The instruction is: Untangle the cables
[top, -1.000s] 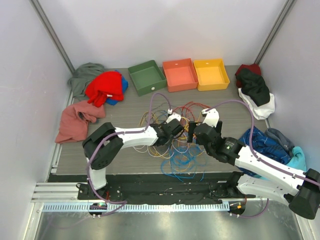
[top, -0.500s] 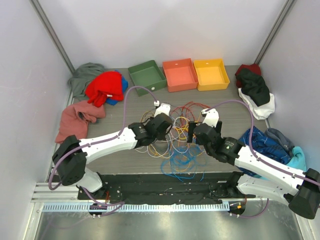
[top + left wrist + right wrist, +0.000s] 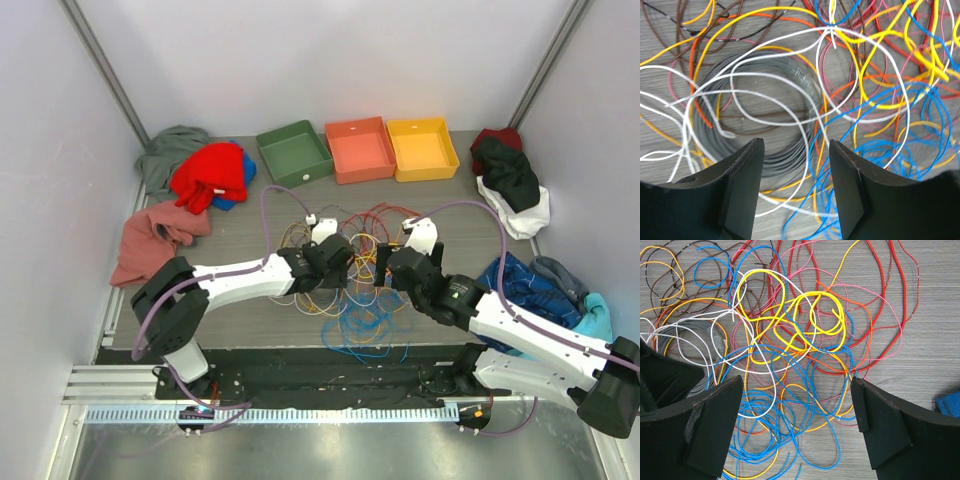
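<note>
The cables (image 3: 352,262) lie in one tangle on the table's middle: yellow, orange, red, pink, white and brown loops, with a blue bunch (image 3: 362,325) nearest the arms. My left gripper (image 3: 333,263) hovers over the tangle's left part. In the left wrist view the left gripper (image 3: 796,150) is open above a grey coil (image 3: 801,84), with white and blue strands below and nothing pinched. My right gripper (image 3: 386,266) hangs over the tangle's right part. Seen from its own wrist, the right gripper (image 3: 796,390) is wide open above blue cables (image 3: 765,415) and yellow loops (image 3: 815,315).
Green (image 3: 293,153), coral (image 3: 359,148) and yellow (image 3: 422,147) bins stand along the back. Clothes are piled at the left, red (image 3: 212,172) and pink (image 3: 150,240), and at the right, black-and-white (image 3: 512,180) and blue (image 3: 540,290).
The left arm swung its elbow out to the left and came partway back, with its gripper staying over the tangle. The right arm has not moved.
</note>
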Tool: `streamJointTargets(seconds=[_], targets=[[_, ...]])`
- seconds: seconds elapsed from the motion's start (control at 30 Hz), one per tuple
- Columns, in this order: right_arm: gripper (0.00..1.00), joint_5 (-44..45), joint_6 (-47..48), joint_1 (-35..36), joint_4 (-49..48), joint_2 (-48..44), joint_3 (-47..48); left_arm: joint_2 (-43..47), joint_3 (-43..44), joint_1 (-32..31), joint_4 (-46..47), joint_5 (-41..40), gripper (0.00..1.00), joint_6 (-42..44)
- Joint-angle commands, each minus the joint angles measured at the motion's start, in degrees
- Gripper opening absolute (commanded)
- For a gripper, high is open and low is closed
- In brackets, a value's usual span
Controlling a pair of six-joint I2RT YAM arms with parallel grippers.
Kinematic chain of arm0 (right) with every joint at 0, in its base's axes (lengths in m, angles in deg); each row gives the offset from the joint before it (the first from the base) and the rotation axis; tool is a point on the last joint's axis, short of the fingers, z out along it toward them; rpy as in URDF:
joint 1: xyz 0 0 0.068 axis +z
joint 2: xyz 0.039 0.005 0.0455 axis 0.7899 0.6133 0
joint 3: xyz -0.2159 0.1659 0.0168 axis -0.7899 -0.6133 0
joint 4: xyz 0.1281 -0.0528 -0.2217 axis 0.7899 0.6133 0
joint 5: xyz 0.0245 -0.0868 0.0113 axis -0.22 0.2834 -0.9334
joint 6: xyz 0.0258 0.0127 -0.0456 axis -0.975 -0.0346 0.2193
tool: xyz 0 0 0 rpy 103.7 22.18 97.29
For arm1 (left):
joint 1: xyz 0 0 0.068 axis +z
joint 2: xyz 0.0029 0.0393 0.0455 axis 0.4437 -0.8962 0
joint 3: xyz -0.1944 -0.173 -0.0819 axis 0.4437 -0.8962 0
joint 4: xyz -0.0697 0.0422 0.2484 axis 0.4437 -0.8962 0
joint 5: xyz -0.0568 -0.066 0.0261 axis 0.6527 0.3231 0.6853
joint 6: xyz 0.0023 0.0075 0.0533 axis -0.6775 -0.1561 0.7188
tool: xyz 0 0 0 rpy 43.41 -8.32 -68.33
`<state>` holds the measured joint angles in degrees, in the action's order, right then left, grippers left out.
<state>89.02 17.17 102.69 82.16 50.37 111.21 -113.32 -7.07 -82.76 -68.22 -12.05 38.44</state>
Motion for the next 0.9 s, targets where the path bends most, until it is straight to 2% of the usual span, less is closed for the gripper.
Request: streamJointTargets(seconds=[0.0,0.2,0.53,0.6,0.63,0.73,0.83,0.87], targets=[[0.97,0.4,-0.7,0.1,-1.4,-0.3,0.3,-2.9,3.4,1.6,2.2,-1.9,0.57,-5.9],[0.98,0.9,-0.3,0.1,-1.0,-1.5,-0.1,-6.4,1.5,5.1,4.2,1.6,0.51,-9.9],[0.97,0.9,-0.1,0.1,-0.9,-0.3,0.2,-10.3,1.5,8.2,6.2,4.9,0.45,-10.5],[0.97,1.1,-0.1,0.1,-0.9,-0.3,0.1,-11.3,1.8,8.3,5.8,5.3,0.42,-10.4],[0.97,1.2,0.0,0.1,-1.0,-0.4,0.0,-11.5,1.9,8.4,5.5,5.5,0.38,-10.3],[0.98,1.3,0.1,0.1,-0.9,-0.5,0.0,-10.9,1.7,8.4,4.9,5.8,0.17,-10.2],[0.97,1.3,0.1,0.1,-0.8,-0.6,0.2,-7.4,0.6,8.4,3.6,5.5,0.00,-9.5],[0.97,1.1,0.0,0.1,-0.7,-0.7,0.3,-5.8,0.3,8.3,3.2,5.2,0.00,-8.5]])
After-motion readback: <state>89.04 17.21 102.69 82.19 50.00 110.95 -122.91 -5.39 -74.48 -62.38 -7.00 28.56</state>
